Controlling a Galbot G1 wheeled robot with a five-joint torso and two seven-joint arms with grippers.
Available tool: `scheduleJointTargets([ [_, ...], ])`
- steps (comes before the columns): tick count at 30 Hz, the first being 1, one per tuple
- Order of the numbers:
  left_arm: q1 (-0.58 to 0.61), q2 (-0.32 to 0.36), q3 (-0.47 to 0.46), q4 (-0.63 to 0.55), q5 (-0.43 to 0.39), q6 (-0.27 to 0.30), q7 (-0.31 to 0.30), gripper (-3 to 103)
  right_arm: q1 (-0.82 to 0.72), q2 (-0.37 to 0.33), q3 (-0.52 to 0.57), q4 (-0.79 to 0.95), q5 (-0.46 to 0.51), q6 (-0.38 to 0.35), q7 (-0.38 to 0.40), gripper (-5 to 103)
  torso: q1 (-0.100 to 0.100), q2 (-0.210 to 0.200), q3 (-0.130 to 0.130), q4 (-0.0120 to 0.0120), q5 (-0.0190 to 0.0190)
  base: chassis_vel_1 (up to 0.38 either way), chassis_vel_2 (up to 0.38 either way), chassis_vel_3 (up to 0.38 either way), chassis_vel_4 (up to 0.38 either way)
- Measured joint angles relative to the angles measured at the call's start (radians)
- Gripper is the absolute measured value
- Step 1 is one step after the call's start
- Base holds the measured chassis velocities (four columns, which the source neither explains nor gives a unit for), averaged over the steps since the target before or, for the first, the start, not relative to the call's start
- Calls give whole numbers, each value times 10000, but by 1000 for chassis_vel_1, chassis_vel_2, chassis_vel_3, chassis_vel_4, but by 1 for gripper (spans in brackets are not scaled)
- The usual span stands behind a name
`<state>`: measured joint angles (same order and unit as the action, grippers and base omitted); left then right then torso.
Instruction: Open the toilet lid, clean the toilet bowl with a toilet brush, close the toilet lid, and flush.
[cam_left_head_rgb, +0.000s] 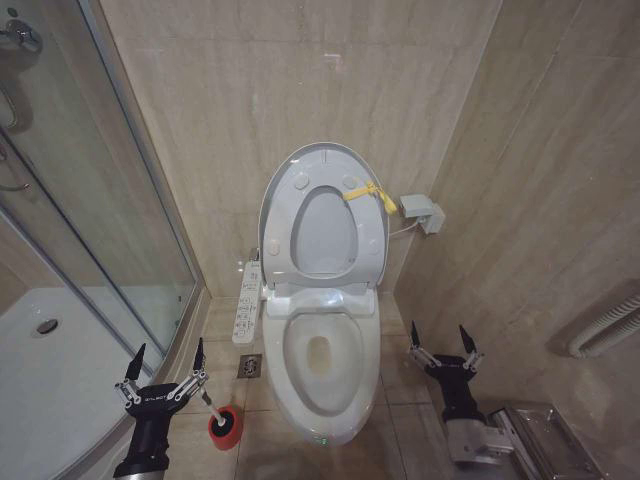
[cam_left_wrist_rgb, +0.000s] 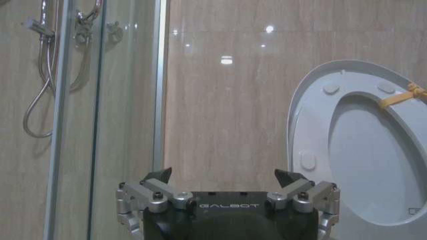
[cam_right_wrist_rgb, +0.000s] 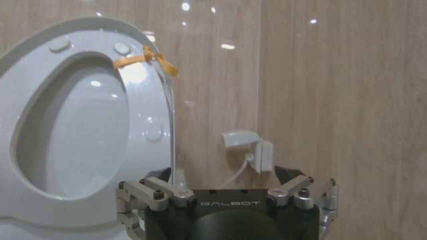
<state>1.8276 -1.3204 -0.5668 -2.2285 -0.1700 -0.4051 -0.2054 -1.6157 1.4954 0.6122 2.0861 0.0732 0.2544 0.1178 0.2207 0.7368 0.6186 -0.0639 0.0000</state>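
The toilet lid (cam_left_head_rgb: 322, 235) stands upright against the back wall with the ring seat raised in front of it and a yellow tie (cam_left_head_rgb: 368, 193) at its rim. Below it the toilet bowl (cam_left_head_rgb: 285, 350) lies uncovered, with a little water at the bottom. The toilet brush (cam_left_head_rgb: 210, 400) sits in its red holder (cam_left_head_rgb: 225, 426) on the floor to the left of the bowl. My left gripper (cam_left_head_rgb: 168, 352) is open, just left of the brush and above it. My right gripper (cam_left_head_rgb: 439, 335) is open to the right of the bowl. The wrist views show the left gripper (cam_left_wrist_rgb: 223, 175) and the right gripper (cam_right_wrist_rgb: 223, 175) empty, each facing the wall beside the raised lid (cam_left_wrist_rgb: 373, 145) (cam_right_wrist_rgb: 73, 125).
A glass shower enclosure (cam_left_head_rgb: 90, 200) and its white tray (cam_left_head_rgb: 50, 380) fill the left side. A button panel arm (cam_left_head_rgb: 247, 305) sticks out left of the bowl, above a floor drain (cam_left_head_rgb: 250, 366). A wall socket box (cam_left_head_rgb: 420, 212) and a metal fixture (cam_left_head_rgb: 545, 440) are on the right.
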Motion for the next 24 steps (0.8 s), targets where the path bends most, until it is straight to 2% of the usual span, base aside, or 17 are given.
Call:
scheduleJointTargets([
  [8, 0, 0, 0, 0, 0, 0, 0, 100, 608, 101, 28, -476, 147, 411, 11, 100, 0, 0, 0, 0, 0, 0, 0, 0, 0],
  [24, 0, 0, 0, 0, 0, 0, 0, 100, 1192, -39, 149, -1100, 17, 466, 266, 100, 3, -1, 1, -1, 0, -21, 16, 27, -23],
])
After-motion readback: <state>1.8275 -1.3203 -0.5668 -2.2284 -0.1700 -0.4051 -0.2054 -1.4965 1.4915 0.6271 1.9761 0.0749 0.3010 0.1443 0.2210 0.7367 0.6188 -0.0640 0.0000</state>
